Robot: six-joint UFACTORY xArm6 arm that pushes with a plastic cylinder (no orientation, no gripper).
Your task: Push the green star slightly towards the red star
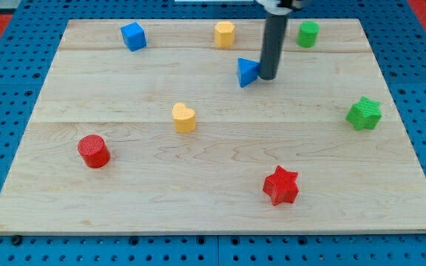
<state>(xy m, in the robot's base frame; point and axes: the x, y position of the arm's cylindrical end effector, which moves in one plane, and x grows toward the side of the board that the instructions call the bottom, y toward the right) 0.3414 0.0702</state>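
The green star lies near the board's right edge. The red star lies below and to its left, near the view's bottom. My tip stands in the upper middle of the board, touching the right side of a blue triangle. The tip is far to the upper left of the green star.
A blue cube, a yellow block and a green cylinder line the view's top. A yellow heart sits mid-board. A red cylinder sits at the left. The wooden board rests on a blue pegboard.
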